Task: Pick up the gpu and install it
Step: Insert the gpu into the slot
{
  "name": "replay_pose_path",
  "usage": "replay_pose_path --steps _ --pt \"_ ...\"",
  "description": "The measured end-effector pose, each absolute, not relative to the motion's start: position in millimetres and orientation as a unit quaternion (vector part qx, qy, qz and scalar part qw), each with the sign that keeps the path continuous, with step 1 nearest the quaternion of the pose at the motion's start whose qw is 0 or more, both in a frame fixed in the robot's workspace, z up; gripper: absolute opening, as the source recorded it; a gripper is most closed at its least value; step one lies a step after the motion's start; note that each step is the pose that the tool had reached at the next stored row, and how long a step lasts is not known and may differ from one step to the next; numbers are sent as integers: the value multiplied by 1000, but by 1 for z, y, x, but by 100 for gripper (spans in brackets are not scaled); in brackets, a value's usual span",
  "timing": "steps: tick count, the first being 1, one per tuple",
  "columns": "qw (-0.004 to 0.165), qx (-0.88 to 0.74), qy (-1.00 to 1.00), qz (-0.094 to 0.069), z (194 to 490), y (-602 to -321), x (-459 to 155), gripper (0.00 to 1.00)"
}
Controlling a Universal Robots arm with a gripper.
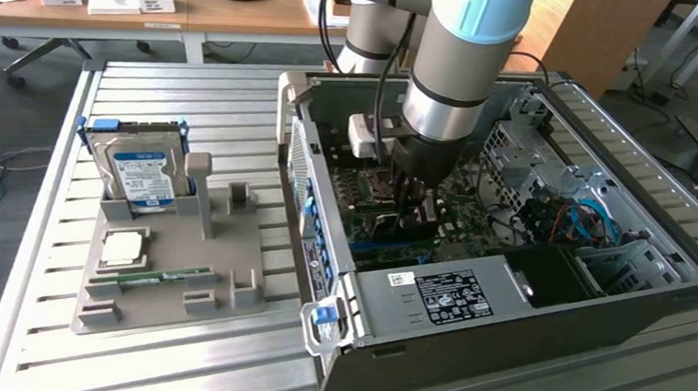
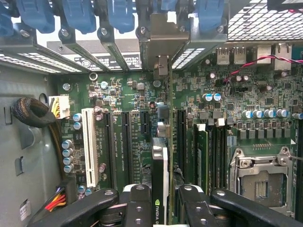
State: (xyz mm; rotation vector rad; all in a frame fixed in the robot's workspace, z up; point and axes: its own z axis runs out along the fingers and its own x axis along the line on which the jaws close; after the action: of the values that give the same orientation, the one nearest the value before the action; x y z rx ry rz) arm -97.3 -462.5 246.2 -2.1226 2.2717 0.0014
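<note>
The arm is reaching straight down into the open computer case (image 1: 637,299), centre of the exterior view, and the jaws of the gripper (image 2: 160,201) are clamping the gpu (image 2: 160,175) edge-on, low in the wrist view's middle. Installing is the step in hand: the card is hanging over the motherboard (image 2: 213,118), its bracket by the rear slot opening. Seating it calls for lining up with the slot, I'd judge.
</note>
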Motion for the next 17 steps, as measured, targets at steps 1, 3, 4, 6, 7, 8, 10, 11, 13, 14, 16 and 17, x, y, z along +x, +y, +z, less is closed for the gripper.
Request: replay_pose_path --steps 1,3,4,6,7,8,10,11,13,14,16,17 --pt "16 -683 731 0 246 -463 -97 27" --pt "16 -683 731 0 246 -463 -97 27" --pt "16 -683 731 0 246 -463 -97 27" --pt "16 -683 731 0 246 -463 -97 27" --pt "16 -683 731 0 246 -463 -97 27" --pt "16 -683 731 0 246 -463 -97 27" --pt "16 -683 731 0 246 -463 -96 27" --pt "16 -683 731 0 246 -463 -96 27" --pt "16 -683 731 0 246 -463 -96 27" --pt "16 -683 731 0 246 -463 -96 27" --pt "16 -683 731 0 246 -463 -96 27" --pt "16 -683 731 0 246 -463 -96 27"
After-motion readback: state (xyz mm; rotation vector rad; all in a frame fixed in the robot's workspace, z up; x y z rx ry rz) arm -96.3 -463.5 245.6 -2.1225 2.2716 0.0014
